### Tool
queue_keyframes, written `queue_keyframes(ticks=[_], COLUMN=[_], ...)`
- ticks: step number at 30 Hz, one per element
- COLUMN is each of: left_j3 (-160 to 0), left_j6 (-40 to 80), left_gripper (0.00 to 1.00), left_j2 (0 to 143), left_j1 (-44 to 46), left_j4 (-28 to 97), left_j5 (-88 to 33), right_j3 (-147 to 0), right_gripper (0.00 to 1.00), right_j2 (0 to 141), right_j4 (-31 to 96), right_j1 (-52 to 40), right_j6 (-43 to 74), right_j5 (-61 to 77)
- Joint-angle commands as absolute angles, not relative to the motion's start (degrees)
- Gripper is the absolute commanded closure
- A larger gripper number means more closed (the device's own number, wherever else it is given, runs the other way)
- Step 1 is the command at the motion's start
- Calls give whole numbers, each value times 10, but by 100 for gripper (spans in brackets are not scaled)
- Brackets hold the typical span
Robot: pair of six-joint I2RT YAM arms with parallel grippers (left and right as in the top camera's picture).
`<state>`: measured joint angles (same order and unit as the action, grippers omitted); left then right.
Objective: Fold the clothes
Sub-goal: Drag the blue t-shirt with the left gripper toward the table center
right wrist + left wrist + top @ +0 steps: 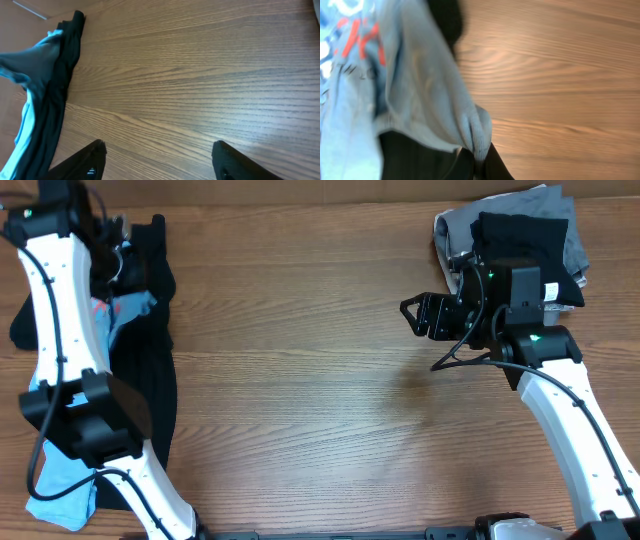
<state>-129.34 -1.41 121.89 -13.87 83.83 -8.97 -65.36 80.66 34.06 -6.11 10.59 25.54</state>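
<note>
Clothes up close: the left gripper (481,169) has its jaws clamped together on the ribbed hem of the light blue T-shirt (420,95), the soft knit gathered into a pleat at the pinch. That's a corner hold, I'd say, to drag the shirt onto open wood for flattening. Coral, white and blue lettering crumples across the limp cloth. Under and beside it lies the black garment (160,360), a long matte heap along the left edge of the table (300,400), with the shirt tangled over it. Further out there's bare grained wood. Across it, the right gripper (157,160) hovers with jaws apart, holding nothing, pointed at the heap and probably ready for a second corner. In the far corner behind it sits a grey and black stack (520,225) that looks folded.
</note>
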Motion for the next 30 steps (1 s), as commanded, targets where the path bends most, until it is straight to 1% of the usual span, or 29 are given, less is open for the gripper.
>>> queue_keyframes(ticks=[1,4,8,14,15,21,25,30], left_j3=[-1378,-1395,-1396,-1396,-1395,-1384,-1384,-1384], left_j6=[-7,-9,-9,-2,-1,14,34,54], left_gripper=[96,96,96,96,96,96,96,96], left_j2=[1187,1187,1187,1188,1188,1203,1231,1267], left_j1=[-59,-3,75,204,226,334,382,402], left_j4=[893,920,913,841,825,735,682,602], left_j5=[-132,-132,-131,-136,-137,-150,-151,-170], right_j3=[-672,-673,-673,-673,-673,-673,-673,-673], right_gripper=[33,33,32,30,27,24,22,19], right_j2=[754,718,668,615,610,597,597,597], right_j4=[352,372,403,449,455,491,501,503], right_j1=[-48,-18,35,121,132,173,197,242], right_j6=[141,153,153,152,152,148,146,146], right_j5=[246,244,244,244,244,244,244,244])
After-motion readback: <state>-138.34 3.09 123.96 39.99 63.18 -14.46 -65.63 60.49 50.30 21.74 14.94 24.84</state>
